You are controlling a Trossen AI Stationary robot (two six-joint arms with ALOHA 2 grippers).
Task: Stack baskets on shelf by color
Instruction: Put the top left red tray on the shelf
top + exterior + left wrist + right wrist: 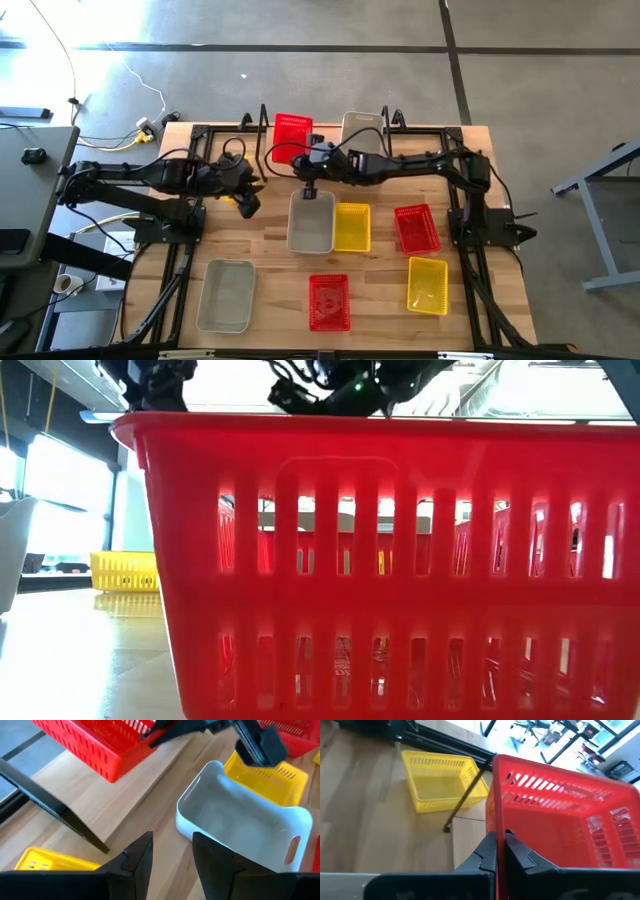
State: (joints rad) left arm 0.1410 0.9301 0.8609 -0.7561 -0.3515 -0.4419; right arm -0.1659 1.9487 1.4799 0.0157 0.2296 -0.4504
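Note:
A red basket point(292, 135) and a grey-white basket point(362, 128) sit at the black wire shelf point(262, 120) along the far edge. My right gripper point(305, 160) reaches across from the right and is shut on that red basket point(560, 815). My left gripper point(172, 855) is open, holds nothing and hovers just left of another grey-white basket point(240, 820) at mid-table point(311, 220). A yellow basket point(50, 862) lies partly under the left arm and also shows in the right wrist view point(445, 782). My right gripper pinches the red basket's near wall point(500, 820), with one finger outside and one inside the basket. The fingers come at it slanting from the near-right side. Whether the basket stands on the shelf or is lifted, I cannot tell.
On the wooden table point(270, 250) lie a yellow basket point(351, 226), a red one point(416, 228), a second yellow one point(427, 284), a grey-white one point(226, 295) and a red one point(329, 300). That last red basket point(380, 560) fills the low view.

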